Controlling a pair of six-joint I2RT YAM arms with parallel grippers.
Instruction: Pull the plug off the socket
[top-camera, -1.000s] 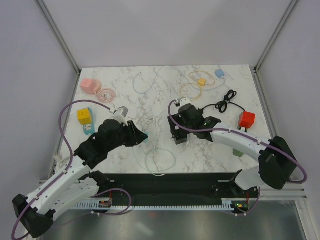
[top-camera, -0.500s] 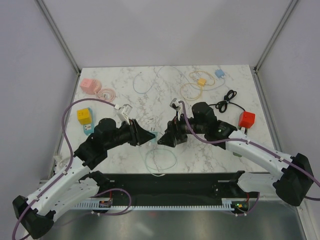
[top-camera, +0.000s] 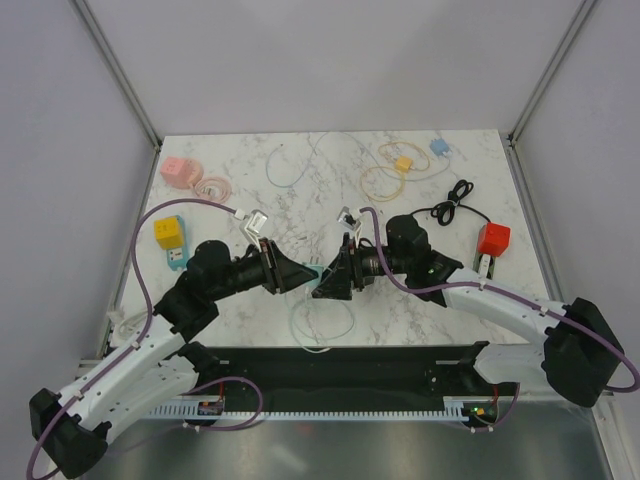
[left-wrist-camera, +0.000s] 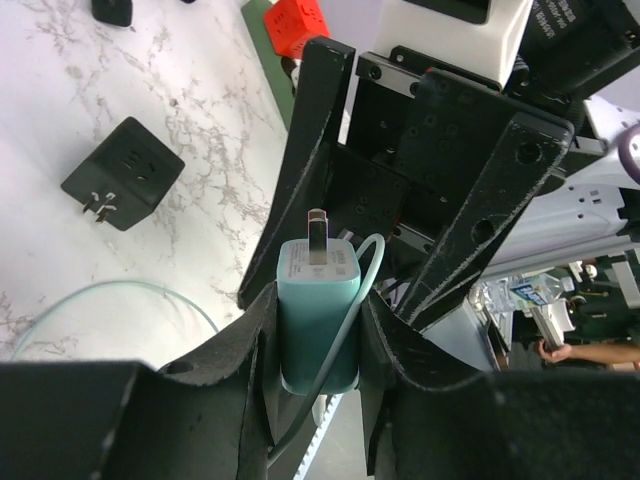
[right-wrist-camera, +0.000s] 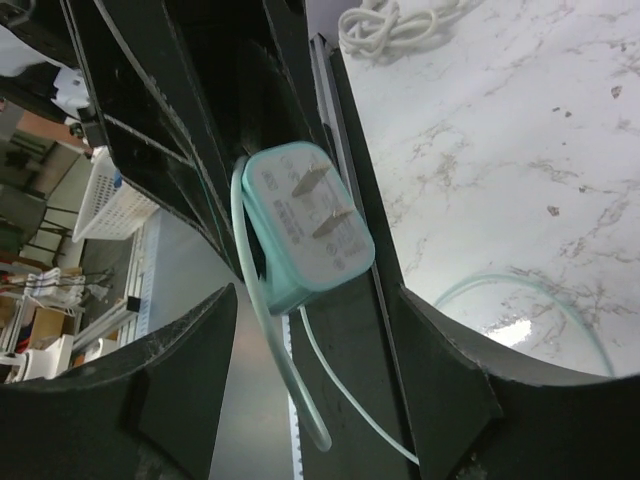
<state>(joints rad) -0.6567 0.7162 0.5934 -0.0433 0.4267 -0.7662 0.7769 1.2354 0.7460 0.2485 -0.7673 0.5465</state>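
My left gripper (top-camera: 300, 272) is shut on a teal plug (top-camera: 314, 270) and holds it above the table, its two metal prongs bare. In the left wrist view the plug (left-wrist-camera: 318, 310) sits between my fingers (left-wrist-camera: 230, 340), its teal cable trailing down. A black socket cube (left-wrist-camera: 122, 187) lies alone on the marble, apart from the plug. My right gripper (top-camera: 330, 282) faces the left one, jaws open wide. In the right wrist view the plug (right-wrist-camera: 305, 225) shows just ahead between the open fingers (right-wrist-camera: 185, 370), which hold nothing.
The teal cable loops on the table (top-camera: 320, 320) below the grippers. A red cube (top-camera: 493, 239) and a black cable (top-camera: 455, 203) lie at the right. A yellow cube (top-camera: 168, 232) and a pink cube (top-camera: 178, 170) sit at the left, small yellow (top-camera: 403, 163) and blue (top-camera: 440, 146) adapters at the back.
My right gripper has left the black socket on the table and swung left with open jaws. My left gripper has carried the teal plug up and toward the middle.
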